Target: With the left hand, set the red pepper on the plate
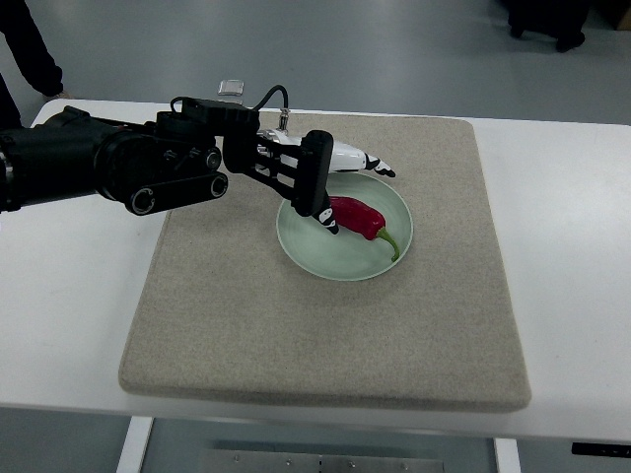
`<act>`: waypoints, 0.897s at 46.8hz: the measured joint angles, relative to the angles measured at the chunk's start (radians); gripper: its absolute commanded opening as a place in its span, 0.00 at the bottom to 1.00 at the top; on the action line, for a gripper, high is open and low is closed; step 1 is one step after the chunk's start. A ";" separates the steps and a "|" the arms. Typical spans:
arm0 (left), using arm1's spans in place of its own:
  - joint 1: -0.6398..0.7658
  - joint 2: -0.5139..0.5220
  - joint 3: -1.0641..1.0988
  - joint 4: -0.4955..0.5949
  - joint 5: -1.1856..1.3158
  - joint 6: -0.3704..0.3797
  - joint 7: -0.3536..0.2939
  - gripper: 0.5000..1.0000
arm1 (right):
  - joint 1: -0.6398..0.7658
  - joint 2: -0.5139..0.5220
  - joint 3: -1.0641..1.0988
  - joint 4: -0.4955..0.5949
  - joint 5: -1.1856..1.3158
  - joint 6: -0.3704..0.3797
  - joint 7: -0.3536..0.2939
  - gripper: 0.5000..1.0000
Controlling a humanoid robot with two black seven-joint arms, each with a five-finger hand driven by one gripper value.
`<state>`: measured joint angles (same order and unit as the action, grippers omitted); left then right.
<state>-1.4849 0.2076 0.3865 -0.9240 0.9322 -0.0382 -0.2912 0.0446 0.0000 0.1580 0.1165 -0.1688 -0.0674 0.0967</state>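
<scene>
Mat (pixel 325 325); red pepper (pixel 360 218) on plate (pixel 335 258), left hand (pixel 330 187) seemingly touching.

No text, label, brand, number or sign can be read anywhere in the top view. A small pale object (pixel 232 88) beyond the far edge of the grey mat (pixel 325 325) shows no legible marking either.

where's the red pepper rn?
Top view: the red pepper lies in the pale green plate, right of centre on the beige mat, with the left hand over its left end.
</scene>
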 measured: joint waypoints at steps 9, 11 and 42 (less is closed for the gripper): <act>0.020 0.009 -0.075 -0.006 -0.051 -0.003 0.000 0.98 | 0.000 0.000 0.000 0.000 0.000 0.000 0.000 0.86; 0.023 0.012 -0.085 -0.005 -0.078 -0.003 0.000 0.98 | 0.000 0.000 0.000 0.000 0.000 0.000 0.000 0.86; 0.287 0.134 -0.561 0.056 -0.353 0.017 -0.009 0.98 | 0.000 0.000 0.000 0.000 0.000 0.000 0.000 0.86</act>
<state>-1.1978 0.3418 -0.1745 -0.8682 0.5792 -0.0211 -0.3006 0.0445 0.0000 0.1580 0.1165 -0.1687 -0.0675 0.0967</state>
